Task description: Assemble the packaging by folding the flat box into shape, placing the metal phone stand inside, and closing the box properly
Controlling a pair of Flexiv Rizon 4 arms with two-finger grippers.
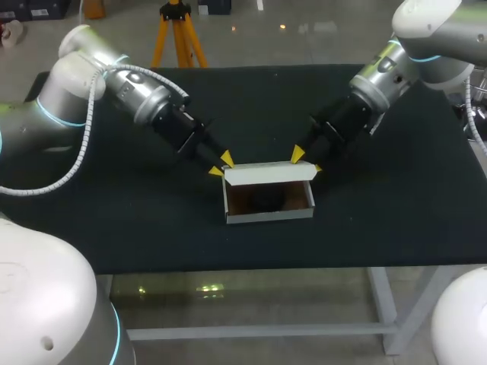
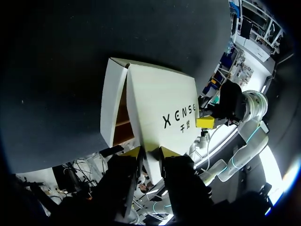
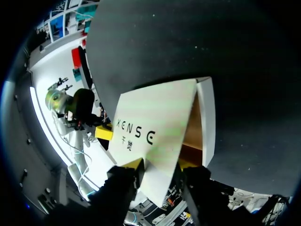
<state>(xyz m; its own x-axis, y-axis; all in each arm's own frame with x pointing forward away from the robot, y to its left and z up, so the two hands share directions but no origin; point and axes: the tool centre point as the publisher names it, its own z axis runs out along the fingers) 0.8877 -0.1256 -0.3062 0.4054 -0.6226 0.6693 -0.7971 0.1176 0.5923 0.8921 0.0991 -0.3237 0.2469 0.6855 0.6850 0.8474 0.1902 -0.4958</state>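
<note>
White cardboard box (image 1: 268,215) near the middle of the black table (image 1: 137,228), open at the top, with the phone stand (image 1: 266,199) visible only as a dark shape inside. The lid flap (image 1: 268,174) stands raised along the far wall. The left gripper (image 1: 221,164) pinches the flap's left end with fingers narrowly parted, and the right gripper (image 1: 307,161) is part open around its right end.

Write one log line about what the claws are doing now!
left claw: shut on lid | right claw: part open around lid | lid: raised | box: open, dark thing inside
</note>
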